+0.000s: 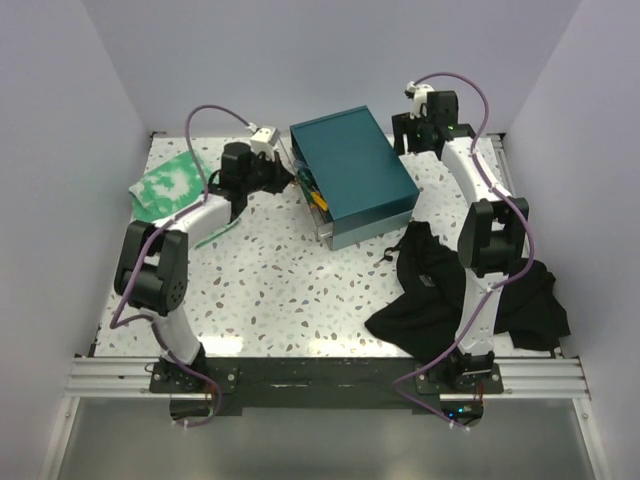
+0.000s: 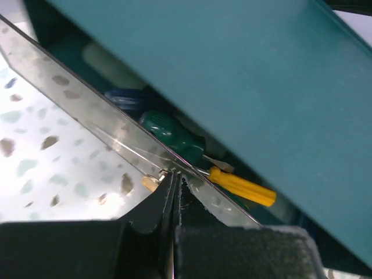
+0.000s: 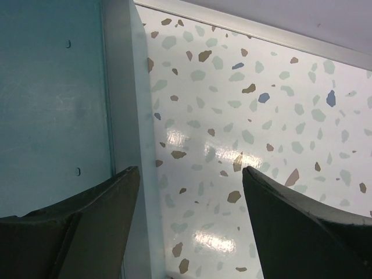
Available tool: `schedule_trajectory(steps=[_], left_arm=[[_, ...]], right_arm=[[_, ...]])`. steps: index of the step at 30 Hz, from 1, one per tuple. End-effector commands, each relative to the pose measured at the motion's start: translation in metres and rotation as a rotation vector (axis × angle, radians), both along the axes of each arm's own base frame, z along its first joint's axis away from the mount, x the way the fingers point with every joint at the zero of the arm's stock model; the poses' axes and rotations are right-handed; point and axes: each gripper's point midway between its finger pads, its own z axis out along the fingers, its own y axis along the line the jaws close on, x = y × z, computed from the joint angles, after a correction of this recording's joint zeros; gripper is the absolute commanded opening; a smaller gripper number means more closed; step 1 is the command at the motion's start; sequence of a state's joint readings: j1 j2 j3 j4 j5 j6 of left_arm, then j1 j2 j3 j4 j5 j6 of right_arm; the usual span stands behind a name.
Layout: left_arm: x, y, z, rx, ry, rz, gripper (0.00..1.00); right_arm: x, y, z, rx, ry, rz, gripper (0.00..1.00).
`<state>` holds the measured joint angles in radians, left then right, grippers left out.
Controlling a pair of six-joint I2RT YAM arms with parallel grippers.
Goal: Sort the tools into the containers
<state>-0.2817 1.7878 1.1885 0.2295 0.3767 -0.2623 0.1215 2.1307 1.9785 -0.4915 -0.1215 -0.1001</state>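
Yellow screwdriver in the drawer shows plainly only from left wrist.

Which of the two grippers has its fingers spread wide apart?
The right gripper, open beside the teal cabinet; the left gripper is pinched shut on the drawer.

White speckled terrazzo table with three things lying on it.
A crumpled green-white cloth lies at the far left corner. A black cloth sprawls near the near right corner and reaches the right edge. Near the middle of the far edge sits a dark-teal cabinet with its clear-fronted drawer partly open.
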Motion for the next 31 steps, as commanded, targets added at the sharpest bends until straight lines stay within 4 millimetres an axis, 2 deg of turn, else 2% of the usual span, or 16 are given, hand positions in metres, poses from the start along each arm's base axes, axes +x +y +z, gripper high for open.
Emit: schedule_trajectory(steps=[1, 7, 10, 11, 14, 15, 17, 18, 20, 22, 23, 24, 27, 28, 30, 31], left_arm=[[0.002, -0.059, 0.025, -0.092, -0.056, -0.124, 0.00], [0.017, -0.080, 0.017, -0.114, -0.033, -0.106, 0.00], [0.023, -0.060, 0.022, -0.082, 0.007, 0.009, 0.00], [0.023, -0.050, 0.024, -0.069, 0.026, 0.053, 0.00], [0.012, 0.007, 0.029, 0.014, 0.114, 0.295, 0.35], [-0.002, 0.025, 0.035, 0.033, 0.132, 0.347, 0.59], [-0.014, 0.046, 0.037, 0.050, 0.144, 0.374, 0.72], [-0.024, 0.054, 0.049, 0.070, 0.121, 0.369, 1.00], [-0.035, 0.067, 0.048, 0.124, 0.089, 0.374, 1.00], [-0.042, 0.077, 0.063, 0.168, 0.006, 0.375, 1.00], [-0.048, 0.084, 0.052, 0.193, 0.010, 0.388, 1.00], [-0.049, 0.092, 0.061, 0.201, -0.035, 0.426, 1.00], [-0.056, 0.104, 0.055, 0.187, -0.033, 0.448, 1.00], [-0.059, 0.115, 0.045, 0.190, -0.014, 0.470, 1.00], [-0.061, 0.123, 0.043, 0.208, -0.028, 0.482, 1.00], [-0.062, 0.127, 0.035, 0.219, -0.017, 0.488, 1.00]], right_arm=[[-0.031, 0.054, 0.000, 0.060, 0.065, 0.146, 0.78], [-0.036, 0.050, 0.001, 0.043, 0.067, 0.138, 0.78], [-0.039, 0.038, 0.011, -0.004, 0.044, 0.099, 0.80], [-0.040, 0.031, 0.023, -0.023, 0.019, 0.077, 0.82], [-0.043, 0.010, 0.036, -0.090, -0.017, -0.008, 0.89], [-0.047, 0.008, 0.050, -0.092, -0.046, -0.009, 0.91], [-0.055, -0.001, 0.056, -0.110, -0.058, -0.046, 0.98], [-0.061, -0.005, 0.071, -0.107, -0.089, -0.068, 0.99], [-0.072, -0.015, 0.072, -0.118, -0.092, -0.130, 0.99], [-0.090, -0.032, 0.079, -0.125, -0.112, -0.228, 0.99], [-0.097, -0.035, 0.083, -0.081, -0.118, -0.288, 0.99], [-0.106, -0.038, 0.084, -0.074, -0.118, -0.312, 0.99], [-0.145, -0.044, 0.087, -0.078, -0.112, -0.303, 0.98], [-0.171, -0.050, 0.091, -0.088, -0.122, -0.297, 0.99], [-0.192, -0.055, 0.080, -0.103, -0.081, -0.303, 0.99], [-0.202, -0.059, 0.088, -0.095, -0.103, -0.316, 0.99]])
